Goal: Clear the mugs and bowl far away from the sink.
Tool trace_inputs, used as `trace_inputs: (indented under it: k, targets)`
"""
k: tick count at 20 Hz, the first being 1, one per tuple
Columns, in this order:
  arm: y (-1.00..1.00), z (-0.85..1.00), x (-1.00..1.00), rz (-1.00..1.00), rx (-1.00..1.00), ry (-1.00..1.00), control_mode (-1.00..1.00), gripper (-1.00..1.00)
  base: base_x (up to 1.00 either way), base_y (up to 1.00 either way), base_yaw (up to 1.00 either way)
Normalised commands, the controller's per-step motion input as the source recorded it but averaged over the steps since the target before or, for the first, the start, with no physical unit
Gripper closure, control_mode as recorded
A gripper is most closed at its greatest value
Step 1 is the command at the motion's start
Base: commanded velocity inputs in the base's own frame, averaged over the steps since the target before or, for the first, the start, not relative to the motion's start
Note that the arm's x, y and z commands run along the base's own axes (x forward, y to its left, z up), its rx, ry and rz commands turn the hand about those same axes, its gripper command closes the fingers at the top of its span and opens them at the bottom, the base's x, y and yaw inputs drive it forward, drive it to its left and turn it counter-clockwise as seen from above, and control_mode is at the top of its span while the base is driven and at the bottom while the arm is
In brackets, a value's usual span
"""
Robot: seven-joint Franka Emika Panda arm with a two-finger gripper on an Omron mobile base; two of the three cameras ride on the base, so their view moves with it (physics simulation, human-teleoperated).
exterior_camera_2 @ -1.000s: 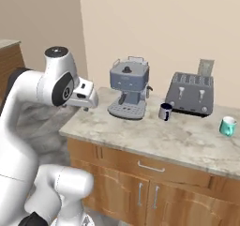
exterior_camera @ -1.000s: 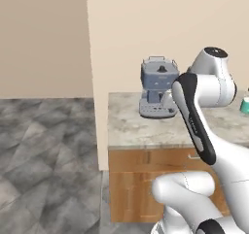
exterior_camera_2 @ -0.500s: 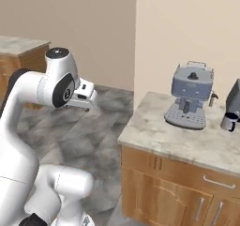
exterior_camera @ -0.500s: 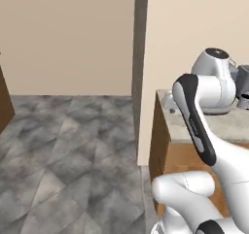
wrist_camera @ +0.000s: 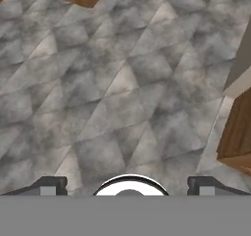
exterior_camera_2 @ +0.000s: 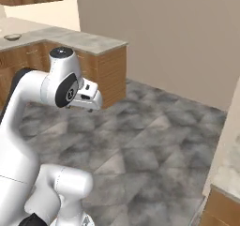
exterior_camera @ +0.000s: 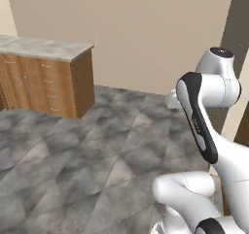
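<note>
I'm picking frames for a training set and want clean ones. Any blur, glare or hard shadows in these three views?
Left base view: even flat light, no glare, the floor soft but readable. Right base view: the same flat light, a small bowl on the far counter too tiny for detail. Hand view: floor tiles slightly soft, no cast shadow under the open gripper.

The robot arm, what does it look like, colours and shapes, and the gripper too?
The arm is glossy white with rounded, bulging links and dark grey to black joint caps and bands. Its hand is a boxy white block. The gripper has two small dark grey fingertips with paler square pads. No cables show, only small markings.
</note>
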Motion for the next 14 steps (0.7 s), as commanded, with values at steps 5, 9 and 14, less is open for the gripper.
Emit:
trace_inputs:
  k: [5,9,14]
  targets:
    - [0.0,0.0,0.0,0.0,0.0,0.0,1.0,-1.0,0.02,0.93,0.56]
    - [0.0,0.0,0.0,0.0,0.0,0.0,1.0,-1.0,0.17,0.92,0.38]
    - [0.0,0.0,0.0,0.0,0.0,0.0,1.0,-1.0,0.49,0.86,0.08]
